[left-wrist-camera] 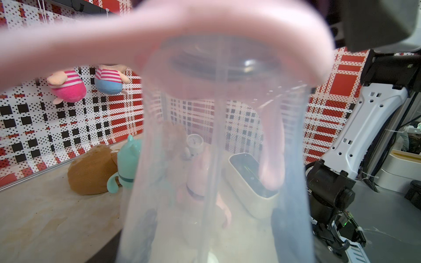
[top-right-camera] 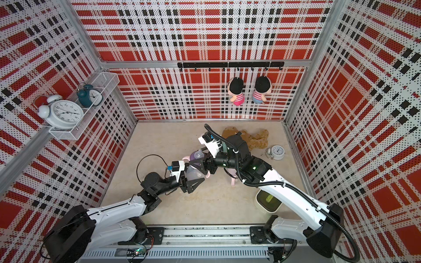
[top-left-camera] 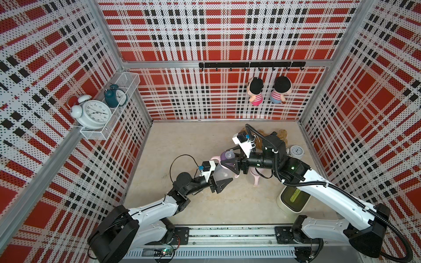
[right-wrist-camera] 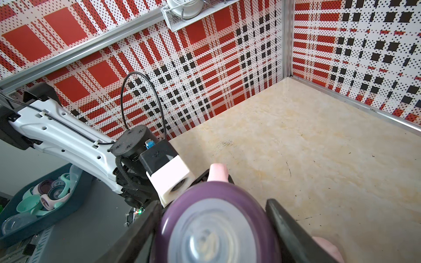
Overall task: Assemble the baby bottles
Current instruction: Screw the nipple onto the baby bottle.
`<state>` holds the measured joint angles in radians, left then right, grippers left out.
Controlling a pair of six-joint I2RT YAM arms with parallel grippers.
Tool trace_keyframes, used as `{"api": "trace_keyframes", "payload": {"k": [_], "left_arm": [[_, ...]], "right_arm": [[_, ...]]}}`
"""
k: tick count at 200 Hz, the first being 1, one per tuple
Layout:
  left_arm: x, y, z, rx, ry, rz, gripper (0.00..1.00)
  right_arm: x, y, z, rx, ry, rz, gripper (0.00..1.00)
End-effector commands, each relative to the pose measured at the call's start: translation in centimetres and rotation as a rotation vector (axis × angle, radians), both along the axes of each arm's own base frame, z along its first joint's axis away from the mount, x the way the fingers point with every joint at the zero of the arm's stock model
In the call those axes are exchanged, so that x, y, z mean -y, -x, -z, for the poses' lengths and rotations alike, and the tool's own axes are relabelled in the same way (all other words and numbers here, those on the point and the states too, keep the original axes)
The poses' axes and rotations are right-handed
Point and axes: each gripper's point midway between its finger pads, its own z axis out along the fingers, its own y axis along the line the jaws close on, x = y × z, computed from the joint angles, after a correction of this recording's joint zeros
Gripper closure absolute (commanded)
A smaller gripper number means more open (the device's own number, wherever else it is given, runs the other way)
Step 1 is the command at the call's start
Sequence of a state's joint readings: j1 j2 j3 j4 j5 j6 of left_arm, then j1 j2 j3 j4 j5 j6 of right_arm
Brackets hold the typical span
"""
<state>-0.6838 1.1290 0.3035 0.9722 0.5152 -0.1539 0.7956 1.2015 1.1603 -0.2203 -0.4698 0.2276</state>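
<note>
My left gripper is shut on a clear baby bottle and holds it above the table; in the left wrist view the bottle fills the picture. A pink handle ring sits round its neck. On its top is a purple teat collar, also seen in a top view. My right gripper has a finger at each side of that collar. Two capped bottles stand on the table behind: a mint one and a pink one.
A brown plush toy and a small white alarm clock lie at the back right. A white box sits under my right arm. A bin of spare bottle parts stands off the table's front side. Clocks fill a wall shelf.
</note>
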Motion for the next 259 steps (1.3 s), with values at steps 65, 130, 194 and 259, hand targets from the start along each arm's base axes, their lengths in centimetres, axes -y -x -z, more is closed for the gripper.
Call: {"api": "trace_keyframes", "payload": {"k": [65, 130, 194, 259], "left_arm": [[-3.3, -5.6, -2.0, 0.021, 0.044, -0.513, 1.00], [-4.0, -7.7, -0.8, 0.006, -0.019, -0.765, 1.00], [-2.6, -6.6, -0.6, 0.014, -0.023, -0.625, 1.00], [-0.7, -1.9, -2.4, 0.066, 0.024, -0.138, 1.00]], "right_arm": [[-0.6, -3.7, 1.0, -0.075, -0.019, 0.270, 0.61], [-2.0, -6.1, 3.0, -0.137, -0.009, 0.695, 0.59], [-2.7, -4.7, 1.2, -0.093, 0.013, 0.504, 0.05], [1.6, -1.5, -1.7, 0.005, -0.018, 0.210, 0.10]]}}
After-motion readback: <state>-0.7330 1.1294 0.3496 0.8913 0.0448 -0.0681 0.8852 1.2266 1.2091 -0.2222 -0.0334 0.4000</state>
